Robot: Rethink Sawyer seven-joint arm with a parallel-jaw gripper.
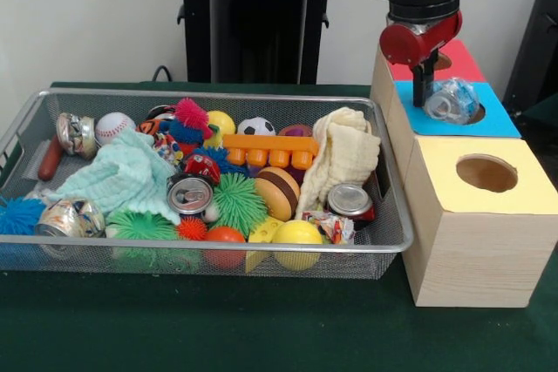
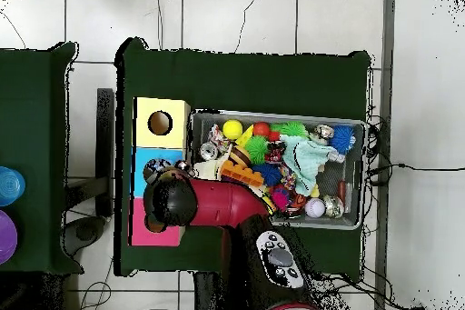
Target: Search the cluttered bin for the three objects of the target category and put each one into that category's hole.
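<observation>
Nearest to the camera you have the front rim of the wire-mesh bin (image 1: 218, 259), and behind it the clutter. Going from the left: a crushed can (image 1: 70, 218), a mint cloth (image 1: 122, 176), another can (image 1: 189, 193) with its top facing you, a green spiky ball (image 1: 237, 202), a yellow ball (image 1: 296, 234), and then a crinkly packet with multicoloured print (image 1: 331, 226) just beside a third can (image 1: 350, 200), under the cream cloth (image 1: 344, 158). That packet looks like one more object of the target kind, so keep it in mind.

To the right stand the three boxes: yellow top (image 1: 523, 189) nearest, blue top (image 1: 501, 119) in the middle, red top (image 1: 466, 63) farthest. The gripper (image 1: 425, 93) hangs over the blue box, its fingers closed on a crushed clear plastic bottle, which sits at the edge of the blue box's hole (image 1: 475, 113).

For this step, I think you should first bring the bottle fully over the opening, because now it seems to hang partly beside it. Lower a little, then release; crinkly plastic may catch on the rim, so lift straight up and check that it fell in.
</observation>
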